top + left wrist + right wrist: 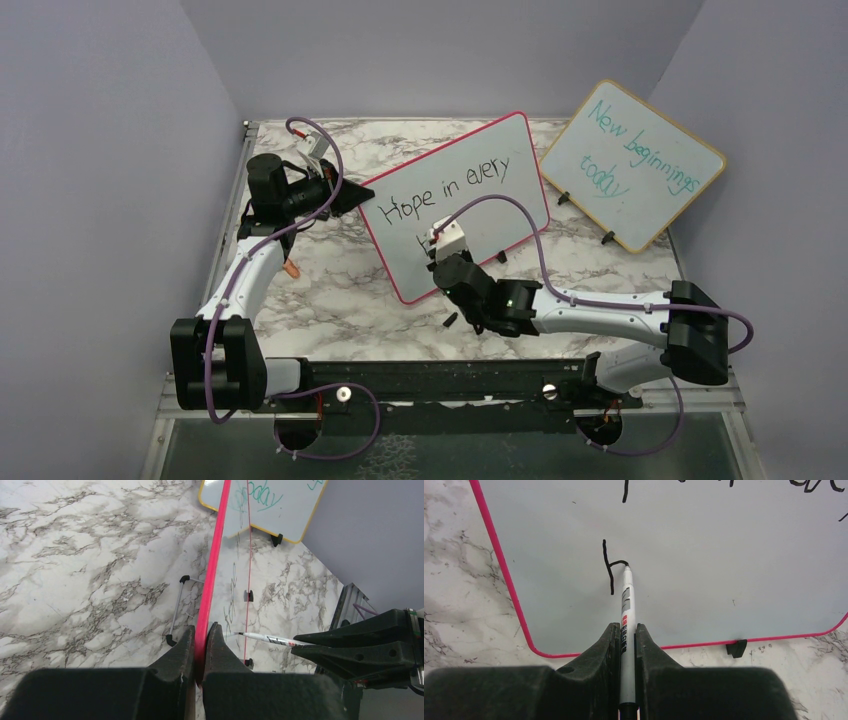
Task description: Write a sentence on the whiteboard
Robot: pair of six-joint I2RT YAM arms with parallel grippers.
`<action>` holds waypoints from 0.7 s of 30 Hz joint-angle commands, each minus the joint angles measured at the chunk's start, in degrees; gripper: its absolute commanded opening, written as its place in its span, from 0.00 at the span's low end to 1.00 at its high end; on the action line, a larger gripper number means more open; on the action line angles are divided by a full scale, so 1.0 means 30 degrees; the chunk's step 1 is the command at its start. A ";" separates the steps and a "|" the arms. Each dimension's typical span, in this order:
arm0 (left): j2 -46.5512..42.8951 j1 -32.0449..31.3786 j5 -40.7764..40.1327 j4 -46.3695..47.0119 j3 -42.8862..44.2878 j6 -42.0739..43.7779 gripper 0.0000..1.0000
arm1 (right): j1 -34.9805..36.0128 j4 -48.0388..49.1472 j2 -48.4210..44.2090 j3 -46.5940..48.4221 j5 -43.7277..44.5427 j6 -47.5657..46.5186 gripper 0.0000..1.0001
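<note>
We find the task partly done. The whiteboard (497,145) stands propped at the middle of the bench (330,300), just beside a second board (632,165) that carries teal writing and plays no part here. The sentence (445,190) reads "Hope in every" on its upper line, complete and legible. On the lower line only one letter is begun: an upright stroke with a short arch leaving it, seen in the right wrist view. We judge that the rest of that letter and the closing word or words are left to write. The left jaws are clenched on the whiteboard's pink left edge and steady it. The right jaws are clenched on the marker (626,605), whose tip touches the board at the end of the arch. Count: two boards, one of them in use; one marker; two arms, both engaged; three finished words; one unfinished letter. One small black piece (450,320) lies on the bench near the right arm; it may be the cap, but we cannot tell.
</note>
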 commanded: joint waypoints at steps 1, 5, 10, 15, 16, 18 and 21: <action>0.0811 -0.0114 -0.2850 -0.1898 -0.0647 0.2561 0.00 | -0.0320 -0.1249 0.0169 -0.0239 0.0761 0.0726 0.01; 0.0812 -0.0114 -0.2843 -0.1923 -0.0647 0.2562 0.00 | -0.0320 -0.1640 0.0143 -0.0244 0.0566 0.0899 0.01; 0.0797 -0.0114 -0.2842 -0.1904 -0.0651 0.2562 0.00 | -0.0320 -0.1921 0.0127 -0.0273 0.0083 0.1046 0.01; 0.0825 -0.0114 -0.2829 -0.1925 -0.0644 0.2562 0.00 | -0.0320 -0.2110 0.0135 -0.0223 -0.0435 0.1130 0.01; 0.0810 -0.0114 -0.2829 -0.1926 -0.0647 0.2562 0.00 | -0.0320 -0.2170 0.0169 -0.0202 -0.0465 0.1158 0.01; 0.0810 -0.0114 -0.2829 -0.1912 -0.0647 0.2562 0.00 | -0.0320 -0.2297 0.0123 -0.0136 -0.0624 0.1191 0.01; 0.0795 -0.0114 -0.2829 -0.1902 -0.0647 0.2562 0.00 | -0.0320 -0.2296 0.0086 -0.0149 -0.1007 0.1193 0.01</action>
